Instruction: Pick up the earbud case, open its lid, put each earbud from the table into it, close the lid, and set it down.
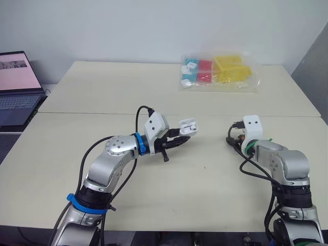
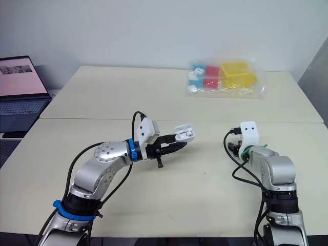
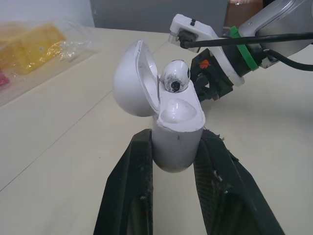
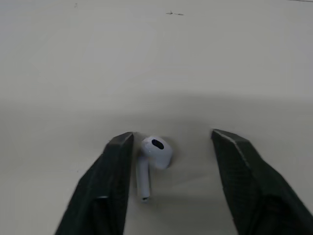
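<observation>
Left hand (image 3: 176, 135) clamps open earbud case (image 3: 177, 149), seated earbud (image 3: 175, 76) half hidden.

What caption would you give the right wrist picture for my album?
Right gripper, jaws open, straddling a white earbud lying on the table.

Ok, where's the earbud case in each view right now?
Left eye view: earbud case, lid open, centre, in the left gripper.
Right eye view: earbud case at centre too.
Left wrist view: earbud case mid-picture, between the fingers.
Right wrist view: a loose earbud on the table.
Shared landmark: plastic bag beyond it.
</observation>
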Robot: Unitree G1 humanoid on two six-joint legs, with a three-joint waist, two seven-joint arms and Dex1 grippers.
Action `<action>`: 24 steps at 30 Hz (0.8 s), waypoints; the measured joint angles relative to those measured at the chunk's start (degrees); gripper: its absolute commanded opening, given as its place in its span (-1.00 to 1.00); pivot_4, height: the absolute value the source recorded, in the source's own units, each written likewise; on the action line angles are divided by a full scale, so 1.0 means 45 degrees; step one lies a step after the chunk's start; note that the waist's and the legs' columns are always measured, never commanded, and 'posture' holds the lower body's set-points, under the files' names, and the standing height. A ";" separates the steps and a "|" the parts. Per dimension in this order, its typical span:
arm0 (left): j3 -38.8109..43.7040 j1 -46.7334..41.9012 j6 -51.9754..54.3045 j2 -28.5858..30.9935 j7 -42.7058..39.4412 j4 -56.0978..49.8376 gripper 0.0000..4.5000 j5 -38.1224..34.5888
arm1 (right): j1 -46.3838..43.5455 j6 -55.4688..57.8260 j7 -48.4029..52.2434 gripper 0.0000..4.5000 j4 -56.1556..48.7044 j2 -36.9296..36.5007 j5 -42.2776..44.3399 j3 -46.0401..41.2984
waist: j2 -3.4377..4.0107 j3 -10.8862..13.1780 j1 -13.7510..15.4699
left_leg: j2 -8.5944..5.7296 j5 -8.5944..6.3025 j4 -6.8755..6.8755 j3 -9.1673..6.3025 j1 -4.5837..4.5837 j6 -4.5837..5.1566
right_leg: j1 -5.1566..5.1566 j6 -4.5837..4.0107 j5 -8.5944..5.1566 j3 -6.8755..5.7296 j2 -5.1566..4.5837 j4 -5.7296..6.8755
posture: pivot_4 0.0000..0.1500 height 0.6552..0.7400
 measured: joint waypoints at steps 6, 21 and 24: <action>-0.0009 0.0002 0.0017 0.0009 0.0041 -0.0014 -0.66 -0.0002 | -0.0018 -0.0042 -0.0025 -0.80 0.0031 0.0126 -0.0113 -0.0032 | 0.0000 0.0000 -0.0001 | -0.0001 0.0000 0.0000 -0.0001 0.0000 0.0000 | 0.0002 0.0000 0.0000 0.0000 0.0001 0.0000 | 1.00 1.00; -0.0009 0.0067 0.0094 0.0178 0.0011 -0.0228 -0.66 -0.0038 | 0.0987 -0.1867 0.5762 -0.80 -0.1016 -0.4661 0.0777 0.2128 | 0.0000 0.0001 0.0009 | -0.0007 -0.0002 -0.0013 -0.0006 -0.0017 0.0003 | 0.0002 0.0005 -0.0003 -0.0017 0.0012 -0.0048 | 1.00 1.00; -0.0007 0.0071 0.0253 0.0199 -0.0003 -0.0275 -0.66 -0.0075 | 0.1353 -0.4268 0.8588 -0.80 -0.1258 -0.6434 0.0721 0.2898 | -0.0003 0.0003 0.0011 | -0.0006 -0.0002 -0.0012 -0.0003 -0.0013 0.0003 | 0.0004 0.0068 -0.0040 -0.0024 0.0013 -0.0051 | 1.00 1.00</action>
